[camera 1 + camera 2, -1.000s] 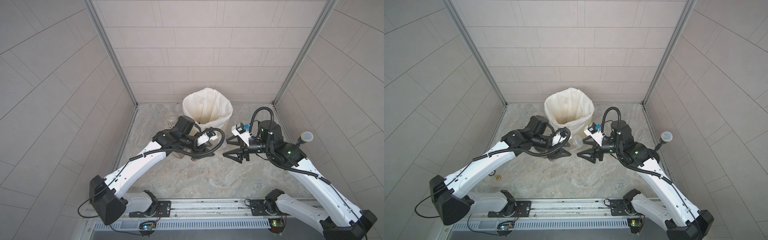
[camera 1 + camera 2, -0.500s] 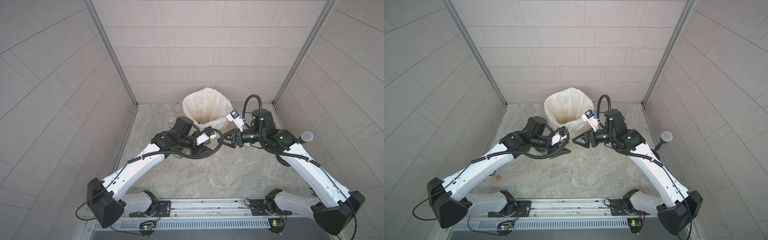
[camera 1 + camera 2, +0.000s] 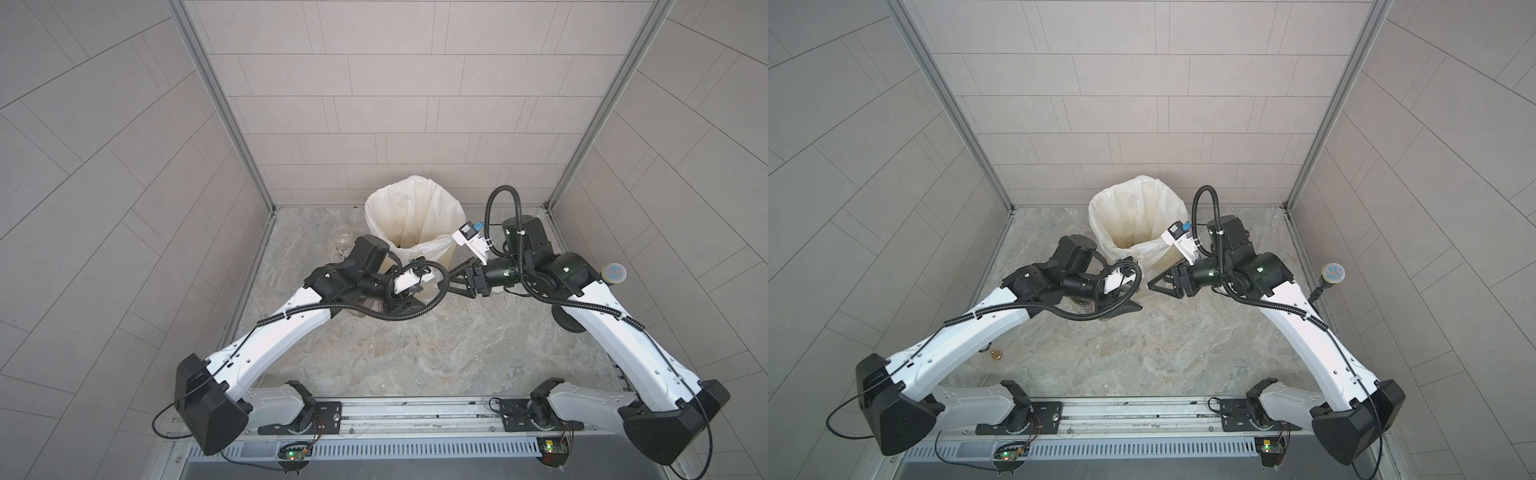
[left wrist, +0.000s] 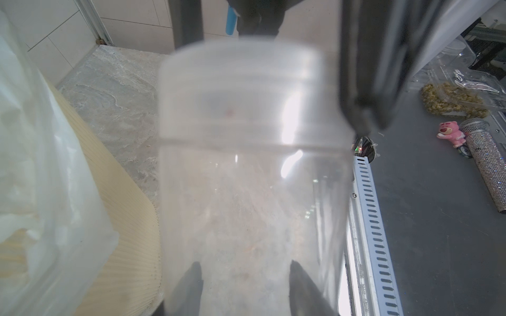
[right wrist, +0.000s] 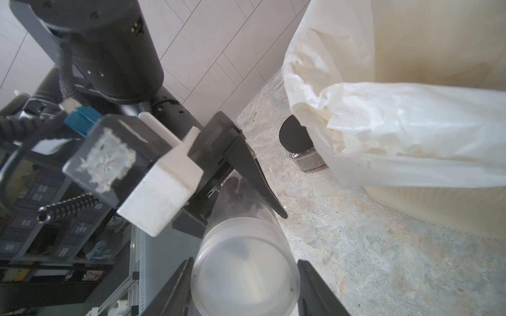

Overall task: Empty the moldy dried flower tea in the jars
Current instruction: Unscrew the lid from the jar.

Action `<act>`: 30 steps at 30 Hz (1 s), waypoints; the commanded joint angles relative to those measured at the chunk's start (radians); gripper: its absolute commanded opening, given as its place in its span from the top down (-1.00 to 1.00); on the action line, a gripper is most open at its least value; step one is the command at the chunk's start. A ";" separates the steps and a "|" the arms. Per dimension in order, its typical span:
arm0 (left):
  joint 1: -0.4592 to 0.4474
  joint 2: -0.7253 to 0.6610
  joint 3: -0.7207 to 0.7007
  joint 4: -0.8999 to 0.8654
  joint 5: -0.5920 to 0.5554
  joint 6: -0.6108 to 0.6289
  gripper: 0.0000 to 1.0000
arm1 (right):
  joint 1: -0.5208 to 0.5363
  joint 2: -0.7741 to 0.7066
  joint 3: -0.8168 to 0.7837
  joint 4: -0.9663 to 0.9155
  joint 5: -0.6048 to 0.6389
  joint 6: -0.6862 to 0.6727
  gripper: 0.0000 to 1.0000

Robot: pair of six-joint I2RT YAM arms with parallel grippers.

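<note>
Holding clear cyl. jar (image 4: 254,205), L gripper (image 4: 245,264); frosted lid (image 5: 243,273).

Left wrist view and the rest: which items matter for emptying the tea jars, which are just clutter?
Job: held jar, its frosted lid, black-lidded jar, open jar, lined bin.
Clutter: pink bear toy, glitter tube, bag of yellow bits.

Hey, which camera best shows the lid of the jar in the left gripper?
The right wrist view: the lid faces that camera squarely, gripped between the fingers of the right gripper. The left wrist view shows it side-on and blurred. In both top views it is mostly hidden behind the black cable.
</note>
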State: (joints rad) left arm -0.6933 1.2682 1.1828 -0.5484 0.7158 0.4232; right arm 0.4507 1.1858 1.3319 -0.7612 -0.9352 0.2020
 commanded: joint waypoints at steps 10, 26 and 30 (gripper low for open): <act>0.003 0.019 0.048 -0.095 0.126 0.104 0.07 | 0.014 -0.104 -0.164 0.103 0.092 -0.637 0.26; 0.004 -0.008 -0.001 -0.019 0.110 0.100 0.09 | 0.038 -0.159 -0.173 0.110 0.050 -0.694 -0.62; 0.004 -0.007 -0.015 0.005 0.106 0.096 0.09 | 0.027 -0.167 -0.172 0.149 -0.009 -0.574 -0.64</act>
State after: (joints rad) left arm -0.6937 1.2819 1.1824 -0.5892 0.8024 0.5236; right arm 0.4835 1.0428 1.1553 -0.6502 -0.8845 -0.4751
